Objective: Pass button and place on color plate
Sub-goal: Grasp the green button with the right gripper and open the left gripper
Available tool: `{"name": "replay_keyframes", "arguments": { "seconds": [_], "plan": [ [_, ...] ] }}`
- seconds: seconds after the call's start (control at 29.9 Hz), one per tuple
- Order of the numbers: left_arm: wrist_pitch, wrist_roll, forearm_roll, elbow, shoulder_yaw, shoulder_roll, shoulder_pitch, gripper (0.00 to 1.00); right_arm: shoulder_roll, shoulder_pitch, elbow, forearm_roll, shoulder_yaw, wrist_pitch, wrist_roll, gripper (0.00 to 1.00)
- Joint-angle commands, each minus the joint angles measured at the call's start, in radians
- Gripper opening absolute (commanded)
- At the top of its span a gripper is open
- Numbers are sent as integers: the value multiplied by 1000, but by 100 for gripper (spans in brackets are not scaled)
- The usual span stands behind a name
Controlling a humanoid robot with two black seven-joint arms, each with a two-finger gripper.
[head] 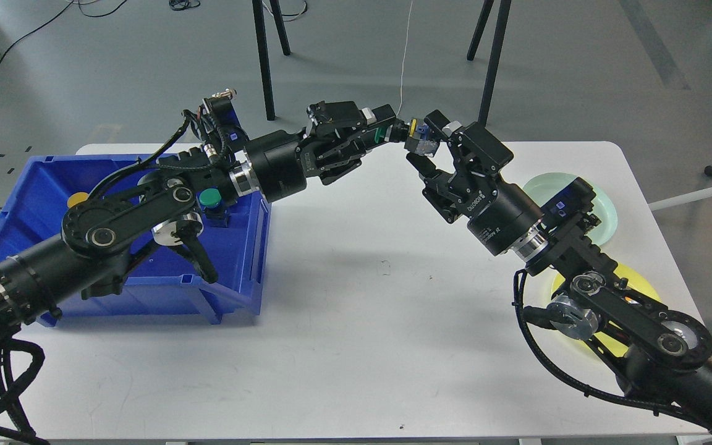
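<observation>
My left gripper [388,131] is shut on a push button [421,139] with a green head, a yellow band and a blue-grey block, and holds it in the air over the table's far edge. My right gripper [427,142] is open, with one finger [436,119] above the button's block and the other below it, very close to it. A pale green plate [600,201] and a yellow plate [643,287] lie at the table's right side, partly hidden behind my right arm.
A blue bin [16,210] stands at the table's left under my left arm; it holds a green button [210,198] and a yellow one [76,199]. Black stand legs [263,55] rise from the floor behind the white table [356,321].
</observation>
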Motion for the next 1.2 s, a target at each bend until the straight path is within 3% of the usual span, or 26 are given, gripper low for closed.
{"name": "replay_keyframes", "arguments": {
  "seconds": [0.0,0.13,0.23,0.37,0.53,0.67,0.77,1.17],
  "plan": [
    [0,0,0,0,0,0,0,17,-2,0,3,-2,-2,3,0,61],
    [0,0,0,0,0,0,0,17,-6,2,6,-2,-2,4,0,39],
    [0,0,0,0,0,0,0,17,-9,3,8,0,-2,4,0,16],
    [0,0,0,0,0,0,0,18,-9,3,8,0,0,3,0,2],
    [0,0,0,0,0,0,0,24,-9,3,8,1,0,0,0,1],
    [0,0,0,0,0,-2,0,49,-11,0,8,3,0,0,0,1],
    [0,0,0,0,0,-9,0,62,-14,-8,9,5,-2,0,0,1],
    [0,0,-3,0,0,-9,5,68,-21,-44,17,8,18,-2,0,1]
  ]
}}
